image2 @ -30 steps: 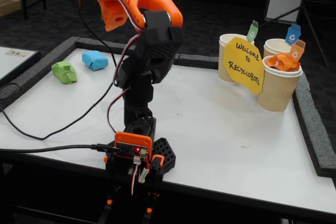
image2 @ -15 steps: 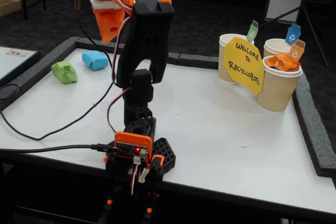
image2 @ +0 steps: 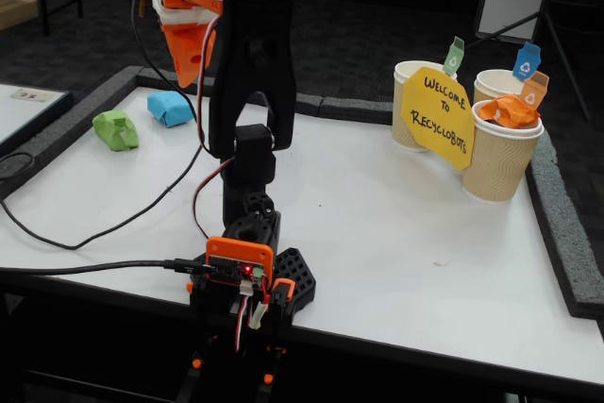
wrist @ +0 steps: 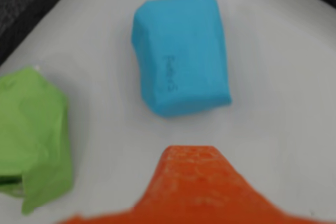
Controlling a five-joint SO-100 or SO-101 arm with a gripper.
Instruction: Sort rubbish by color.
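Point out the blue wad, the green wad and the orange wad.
blue wad (wrist: 181, 59), wrist view, top face.
green wad (wrist: 32, 132), wrist view, middle.
orange wad (image2: 508, 111), fixed view, crumpled top showing in the cup.

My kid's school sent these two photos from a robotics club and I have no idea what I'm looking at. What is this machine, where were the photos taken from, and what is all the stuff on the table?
The machine is a small robot arm clamped to the near edge of a white table. The fixed view looks at it from the front. The wrist view comes from a camera riding on the arm, looking down; the blurry orange shape at its bottom is part of the gripper.

Below the gripper lie two crumpled paper wads: a blue wad and a green wad. The gripper holds nothing that I can see; whether it is open is unclear.

At the far right stand three paper cups with coloured tags and a yellow welcome sign. An orange wad already sits in the front cup.
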